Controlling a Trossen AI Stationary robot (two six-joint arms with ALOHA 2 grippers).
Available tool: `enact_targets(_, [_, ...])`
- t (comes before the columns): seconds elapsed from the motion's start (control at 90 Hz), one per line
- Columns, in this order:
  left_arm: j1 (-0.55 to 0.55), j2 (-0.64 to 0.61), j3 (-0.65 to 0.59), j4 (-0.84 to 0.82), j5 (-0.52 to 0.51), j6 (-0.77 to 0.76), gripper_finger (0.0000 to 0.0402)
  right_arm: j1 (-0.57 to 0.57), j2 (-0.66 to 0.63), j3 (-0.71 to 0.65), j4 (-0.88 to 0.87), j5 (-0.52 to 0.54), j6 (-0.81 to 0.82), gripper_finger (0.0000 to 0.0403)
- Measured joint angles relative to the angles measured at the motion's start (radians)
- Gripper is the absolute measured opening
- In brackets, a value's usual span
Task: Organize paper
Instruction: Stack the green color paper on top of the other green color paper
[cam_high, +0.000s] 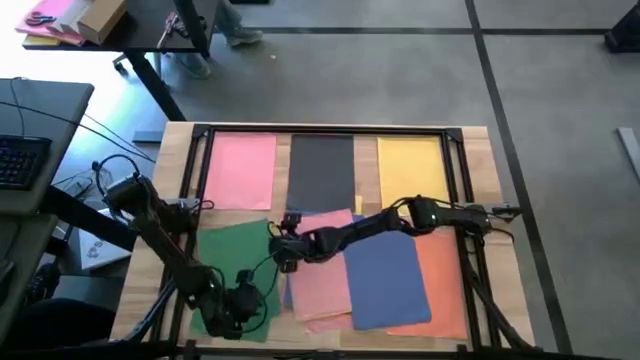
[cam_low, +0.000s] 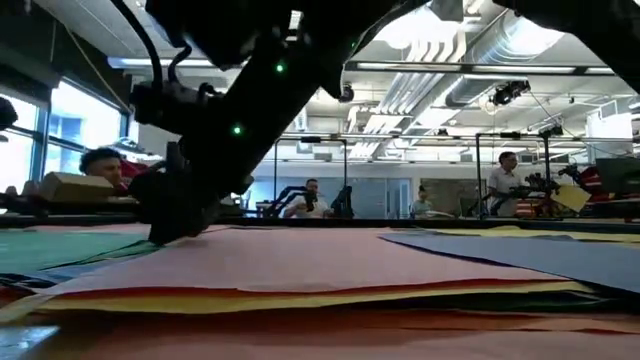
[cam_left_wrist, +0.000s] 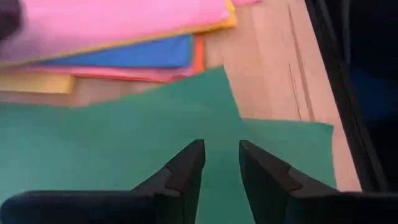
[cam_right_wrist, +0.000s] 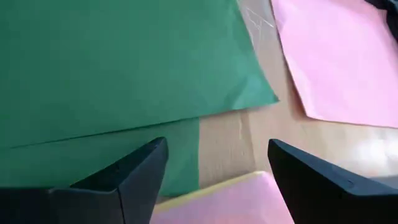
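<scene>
Single sheets of paper lie flat along the far side: pink (cam_high: 240, 170), dark grey (cam_high: 322, 170), yellow (cam_high: 412, 165). Two green sheets (cam_high: 232, 262) overlap at the near left. A loose pile sits at the near middle, with pink (cam_high: 325, 270) on top, then blue (cam_high: 388, 278) and orange (cam_high: 442, 270). My right gripper (cam_high: 285, 250) is wide open, low at the pile's left edge (cam_right_wrist: 249, 193). My left gripper (cam_left_wrist: 222, 155) is open by a narrow gap over the green sheets (cam_left_wrist: 124, 137) near the table's front edge. My right gripper points down at the left edge of the pile's top pink sheet (cam_low: 190, 245). In the low view its fingertips (cam_low: 172, 232) reach down to the sheet's level. Whether they touch the paper, I cannot tell.
A black frame rail (cam_high: 200, 150) runs around the tabletop. Bare wood (cam_right_wrist: 233, 134) shows between the green sheets and the pile. A desk with a keyboard (cam_high: 20, 160) stands left of the table. People (cam_low: 505, 180) sit in the room behind.
</scene>
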Motion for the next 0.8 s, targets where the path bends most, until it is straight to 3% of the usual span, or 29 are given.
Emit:
enact_targets(0.2, [-0.03,0.067,0.004,0.036,0.09,-0.083,0.0092,-0.018,0.016,0.003,0.041,0.002,-0.015,0.027])
enact_targets(0.4, [-0.078,0.047,0.015,0.021,0.194,-0.128,0.0092,-0.043,0.019,0.001,0.085,-0.01,-0.027,0.027])
enact_targets(0.633, [-0.082,-0.006,0.016,-0.02,0.112,-0.089,0.0092,-0.043,0.02,0.0,0.09,0.029,-0.072,0.027])
enact_targets(0.8, [-0.076,-0.008,0.016,-0.031,0.101,-0.08,0.0092,-0.027,0.009,0.039,-0.002,0.056,-0.105,0.027])
